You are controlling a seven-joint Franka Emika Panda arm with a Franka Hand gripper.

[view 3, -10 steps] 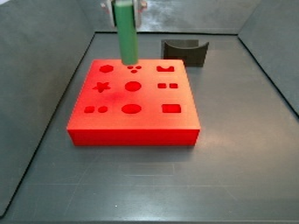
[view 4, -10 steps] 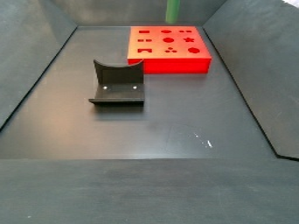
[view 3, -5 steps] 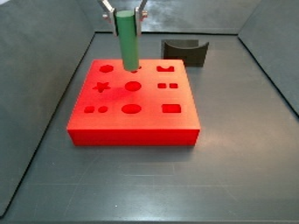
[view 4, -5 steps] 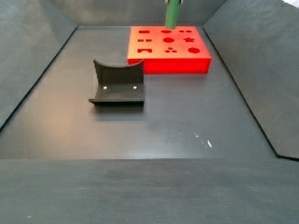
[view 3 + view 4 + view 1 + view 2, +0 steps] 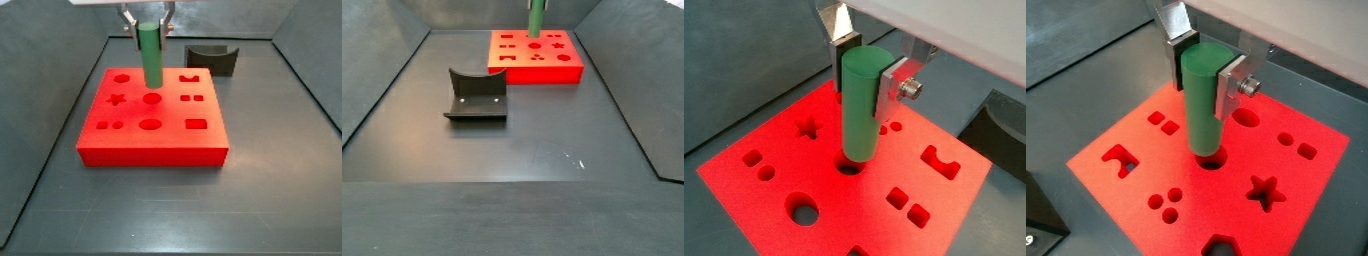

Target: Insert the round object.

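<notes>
I'm holding the gripper (image 5: 871, 62) above the red block (image 5: 151, 113), jaws clamping the round object (image 5: 861, 105) upright, tip hovering at a round hole (image 5: 1208, 158).

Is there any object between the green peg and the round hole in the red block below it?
Nothing visible. The gripper holds the green peg upright, its lower end just over a round hole in the red block.
</notes>
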